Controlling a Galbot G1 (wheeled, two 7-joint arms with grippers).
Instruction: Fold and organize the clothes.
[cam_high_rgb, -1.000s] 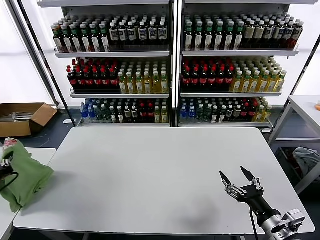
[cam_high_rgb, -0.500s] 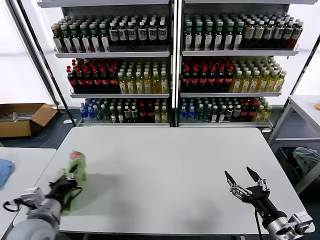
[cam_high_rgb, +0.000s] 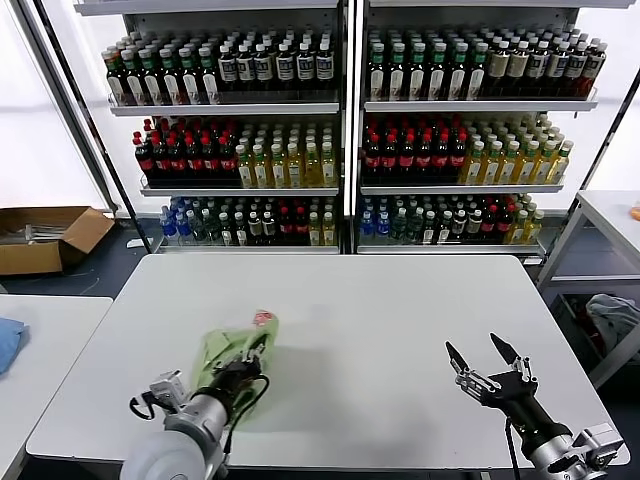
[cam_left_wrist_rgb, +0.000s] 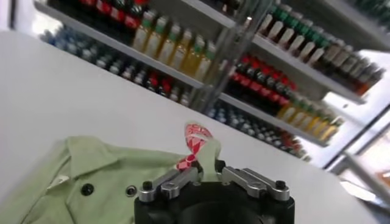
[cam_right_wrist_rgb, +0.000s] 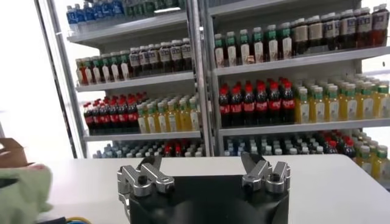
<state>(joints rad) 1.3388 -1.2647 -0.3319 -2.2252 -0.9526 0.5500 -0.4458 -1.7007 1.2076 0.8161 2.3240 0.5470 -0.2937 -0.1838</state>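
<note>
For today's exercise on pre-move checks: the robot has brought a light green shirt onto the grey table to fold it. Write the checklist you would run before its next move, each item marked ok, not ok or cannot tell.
1. Light green shirt on the grey table: ok, it lies left of centre near the front edge.
2. Shirt spread flat for folding: not ok, it is bunched, with a red-and-white checkered bit sticking up.
3. Left gripper at the shirt: ok; whether it grips the fabric: cannot tell.
4. Right gripper ready: ok, fingers open, empty, above the table's right front.
5. Bare table between shirt and right gripper for spreading: ok.
6. Shirt edges and sleeves located: cannot tell, folds hide them.
</note>
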